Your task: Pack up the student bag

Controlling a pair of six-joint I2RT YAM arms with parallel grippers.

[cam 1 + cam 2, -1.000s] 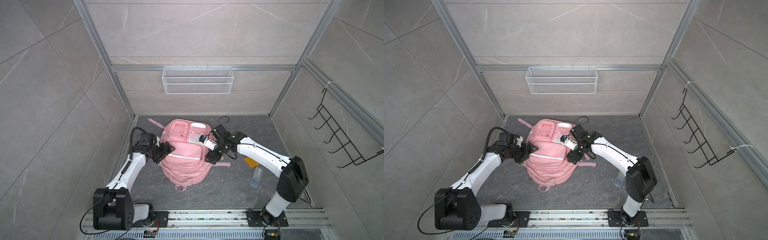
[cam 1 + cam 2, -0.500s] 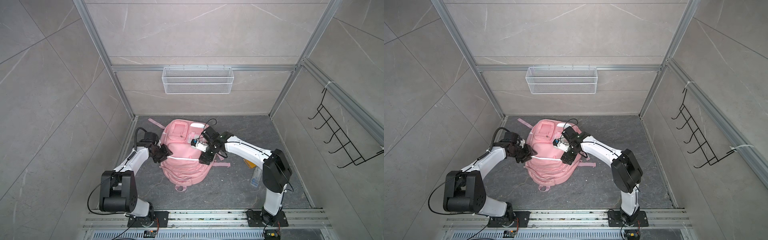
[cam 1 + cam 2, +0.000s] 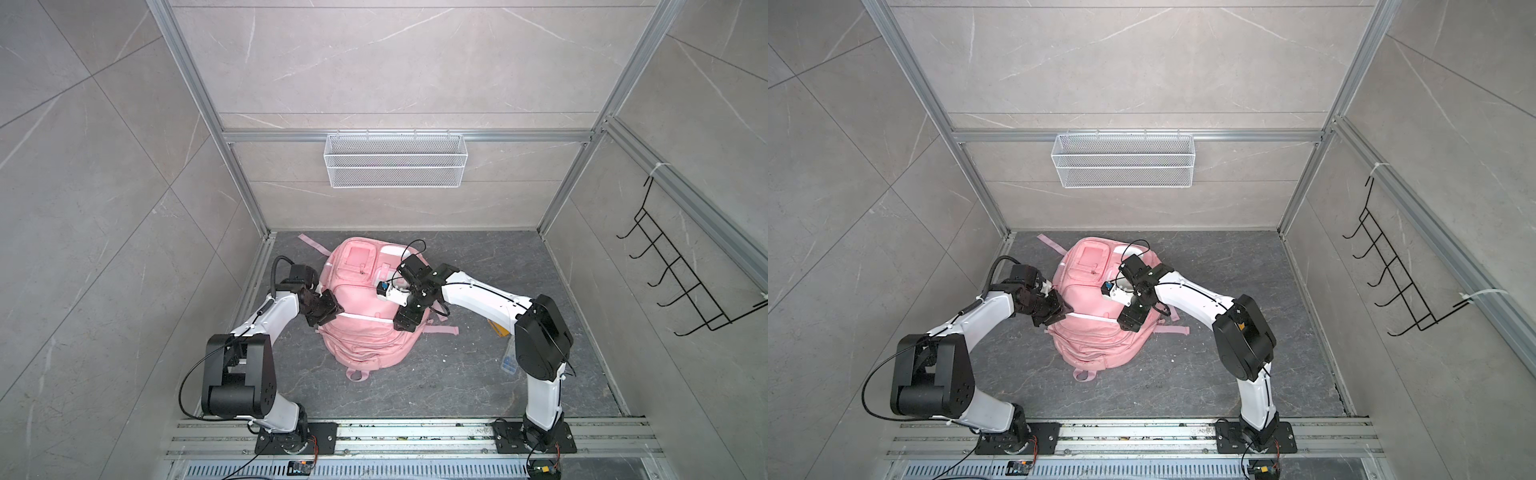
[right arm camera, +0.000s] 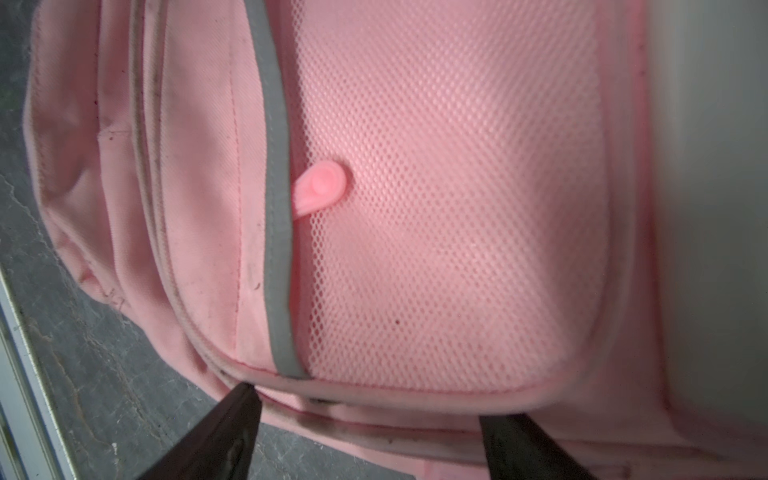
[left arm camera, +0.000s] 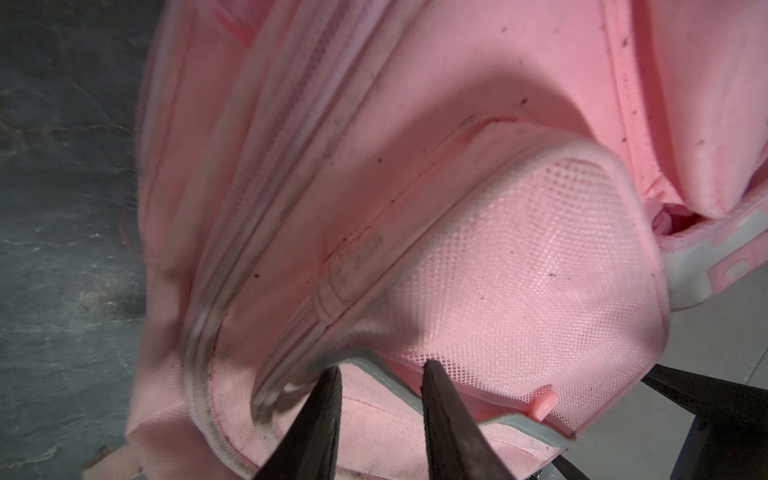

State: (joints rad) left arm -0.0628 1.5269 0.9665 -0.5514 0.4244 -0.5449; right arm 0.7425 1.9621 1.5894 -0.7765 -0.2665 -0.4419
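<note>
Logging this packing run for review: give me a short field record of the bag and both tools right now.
bag: large soft pink fabric backpack, front up on dark stone floor
left tool: jaws narrow around grey reflective strip beside pink mesh pocket; grip unclear
right tool: open wide at backpack's edge, holding nothing

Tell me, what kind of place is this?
Probably a robot test booth, not a real room: tile panels on a metal frame, a wire basket and hook rack, two robot arms bolted to rails.
</note>
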